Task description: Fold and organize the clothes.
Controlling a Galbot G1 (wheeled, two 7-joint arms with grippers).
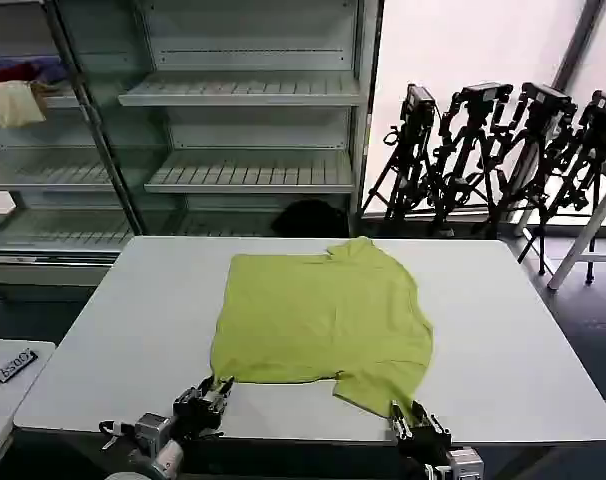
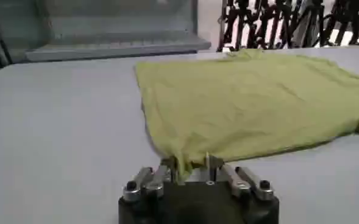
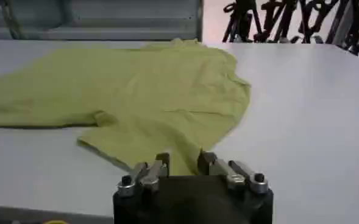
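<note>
The lime yellow-green T-shirt [image 1: 323, 315] lies spread on the white table [image 1: 523, 330], one sleeve pointing toward the near edge at the right. My left gripper [image 1: 211, 392] sits at the shirt's near left corner. In the left wrist view its jaws [image 2: 191, 165] are closed with the corner of the shirt [image 2: 252, 103] bunched between them. My right gripper [image 1: 411, 418] is at the near right sleeve tip. In the right wrist view it [image 3: 183, 161] is closed on the sleeve tip of the shirt [image 3: 149, 97].
Metal shelving [image 1: 243, 90] stands behind the table, with a red and purple bundle [image 1: 23, 72] and a cream cloth [image 1: 13, 103] at the upper left. Black tripods [image 1: 483, 150] lean at the back right. A low side table [image 1: 8, 385] is at the left.
</note>
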